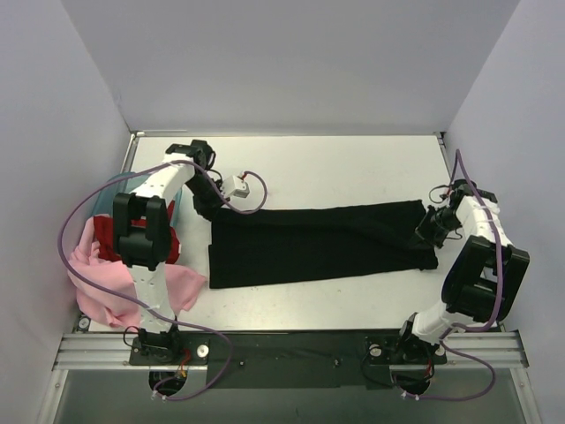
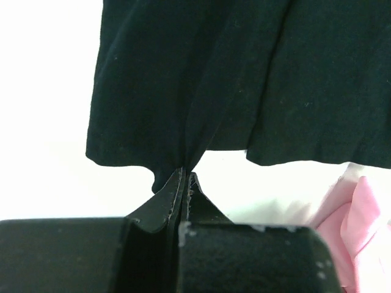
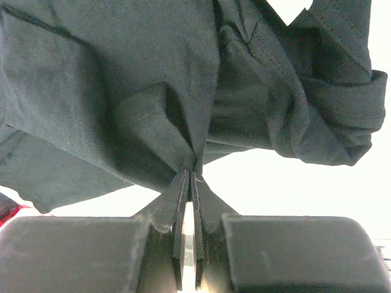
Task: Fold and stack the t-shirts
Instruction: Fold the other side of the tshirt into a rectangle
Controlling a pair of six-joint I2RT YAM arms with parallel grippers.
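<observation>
The black t-shirt (image 1: 318,243) lies stretched in a long folded band across the middle of the table. My left gripper (image 1: 208,212) is shut on its left end; the left wrist view shows the cloth (image 2: 232,79) pinched between the fingertips (image 2: 185,177). My right gripper (image 1: 428,228) is shut on its right end; the right wrist view shows bunched cloth (image 3: 153,91) pinched at the tips (image 3: 191,174). The red t-shirt (image 1: 110,237) and the pale pink t-shirt (image 1: 119,283) lie crumpled at the left, under my left arm. The chest print is hidden.
A translucent teal tub (image 1: 177,208) stands at the left, partly behind my left arm. White walls enclose the table on three sides. Pink cloth (image 2: 360,220) shows at the right of the left wrist view.
</observation>
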